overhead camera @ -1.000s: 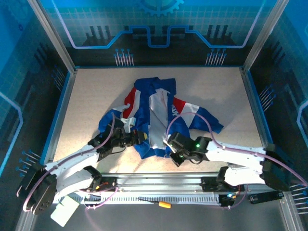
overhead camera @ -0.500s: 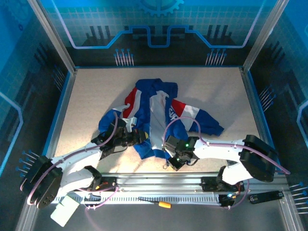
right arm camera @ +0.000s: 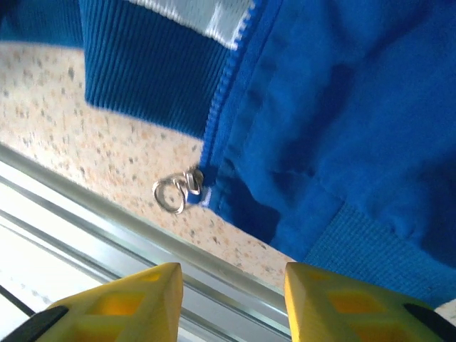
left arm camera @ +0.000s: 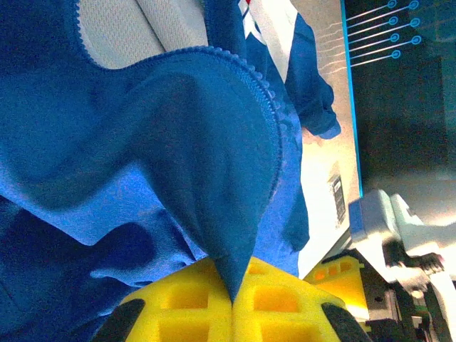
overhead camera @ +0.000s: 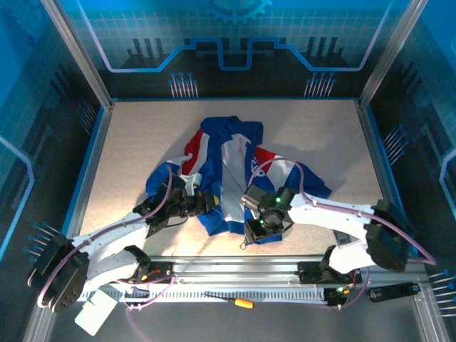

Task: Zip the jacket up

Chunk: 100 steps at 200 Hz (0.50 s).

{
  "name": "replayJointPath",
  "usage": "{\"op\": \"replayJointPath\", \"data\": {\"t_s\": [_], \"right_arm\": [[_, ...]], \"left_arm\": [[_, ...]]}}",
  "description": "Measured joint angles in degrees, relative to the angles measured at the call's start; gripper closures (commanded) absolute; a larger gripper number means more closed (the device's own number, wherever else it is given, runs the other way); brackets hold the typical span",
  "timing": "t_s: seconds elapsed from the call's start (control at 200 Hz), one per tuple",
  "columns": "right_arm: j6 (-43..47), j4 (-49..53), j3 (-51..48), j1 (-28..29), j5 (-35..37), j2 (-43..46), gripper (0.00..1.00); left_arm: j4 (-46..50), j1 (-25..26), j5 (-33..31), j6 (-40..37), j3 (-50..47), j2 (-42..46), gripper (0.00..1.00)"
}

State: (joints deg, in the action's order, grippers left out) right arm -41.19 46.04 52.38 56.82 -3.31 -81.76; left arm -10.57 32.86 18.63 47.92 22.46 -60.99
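The left tool has its two yellow pads pressed together on a peak of blue cloth, a fold of the small royal-blue soft fabric jacket with red and white bands; the right tool holds its yellow fingers well apart, gripping nothing, near the jacket's ribbed hem; beyond them one small silver ring-shaped metal zipper pull hangs at the bottom of the zipper tape, resting on the counter; the one jacket lies crumpled mid-counter, white lining showing; the speckled beige counter meets a grooved aluminium rail at its near edge; two white arms reach in from there; blue-lit walls with circuit patterns enclose three sides.
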Motion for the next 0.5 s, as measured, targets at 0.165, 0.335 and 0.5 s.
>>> {"op": "replayJointPath", "data": {"t_s": [0.165, 0.335, 0.5], "right_arm": [[-1.9, 1.25, 6.6, -0.07, 0.85, -7.61, 0.55], [-2.36, 2.45, 10.45, -0.66, 1.73, -14.56, 0.56], [-2.34, 2.62, 11.5, -1.66, 2.67, -17.81, 0.56]], "left_arm": [[0.07, 0.0, 0.0, 0.0, 0.0, 0.11, 1.0], [0.5, 0.0, 0.0, -0.02, -0.11, 1.42, 1.0], [0.94, 0.0, 0.0, -0.04, -0.39, 2.49, 1.0]]}}
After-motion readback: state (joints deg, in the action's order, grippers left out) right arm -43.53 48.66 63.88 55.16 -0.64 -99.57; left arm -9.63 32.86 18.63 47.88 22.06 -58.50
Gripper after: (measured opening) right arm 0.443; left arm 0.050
